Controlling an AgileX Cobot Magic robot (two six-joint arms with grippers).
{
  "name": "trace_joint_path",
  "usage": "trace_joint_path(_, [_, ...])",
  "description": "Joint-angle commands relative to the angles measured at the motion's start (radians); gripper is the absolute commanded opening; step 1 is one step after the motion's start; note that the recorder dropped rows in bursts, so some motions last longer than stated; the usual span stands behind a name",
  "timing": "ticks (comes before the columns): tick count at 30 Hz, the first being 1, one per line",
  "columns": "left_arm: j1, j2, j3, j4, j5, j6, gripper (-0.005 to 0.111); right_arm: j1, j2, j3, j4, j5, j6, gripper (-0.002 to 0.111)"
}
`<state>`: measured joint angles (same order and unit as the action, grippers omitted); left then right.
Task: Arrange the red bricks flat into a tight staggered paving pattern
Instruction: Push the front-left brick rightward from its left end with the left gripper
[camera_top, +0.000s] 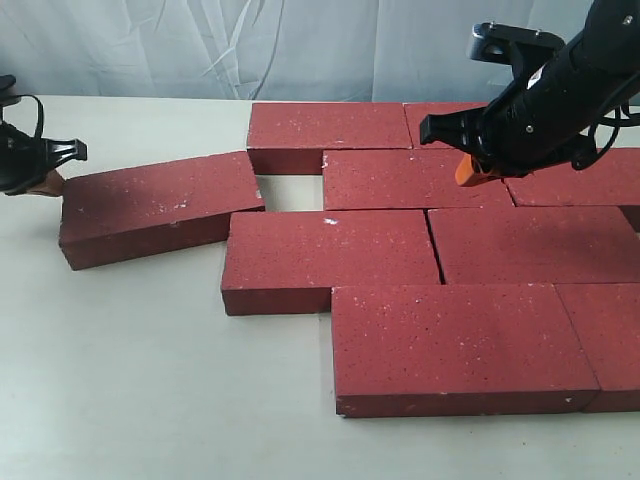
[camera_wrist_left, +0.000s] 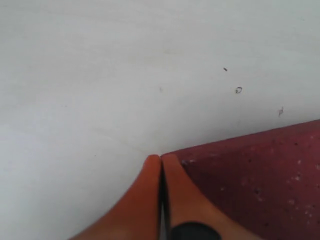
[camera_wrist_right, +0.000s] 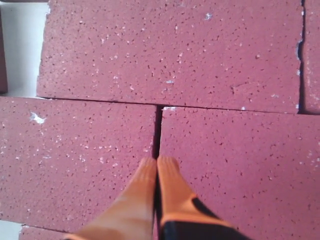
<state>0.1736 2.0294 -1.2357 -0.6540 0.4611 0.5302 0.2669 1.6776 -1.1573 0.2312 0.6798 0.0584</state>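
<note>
Several red bricks lie flat in staggered rows on the right of the table. One red brick lies apart at the left, skewed, with a gap between it and the rows. My left gripper is shut with nothing in it, its orange fingertips against that brick's outer corner. My right gripper is shut and empty, hovering over the back rows. Its orange fingers point at a seam between two bricks.
The white table shows bare in front and to the left. A small uncovered patch of table sits between the skewed brick and the rows. A pale wrinkled backdrop stands behind.
</note>
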Motion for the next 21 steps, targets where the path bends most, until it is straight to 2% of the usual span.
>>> trace_joint_path(1, [0.002,0.025,0.0,-0.039,0.005,0.054,0.0,-0.004,-0.008,0.005,-0.02,-0.012,-0.006,-0.001])
trace_joint_path(14, [0.002,0.044,-0.011,-0.05,-0.062,0.059,0.0,-0.004,-0.008,0.005,-0.02,-0.024,-0.006,-0.001])
trace_joint_path(16, [0.002,0.044,-0.011,-0.093,-0.073,0.114,0.0,-0.004,-0.008,0.005,-0.02,-0.024,-0.006,-0.001])
trace_joint_path(21, [0.002,0.044,-0.011,-0.316,-0.075,0.328,0.0,-0.004,-0.008,0.005,-0.02,-0.024,-0.006,-0.001])
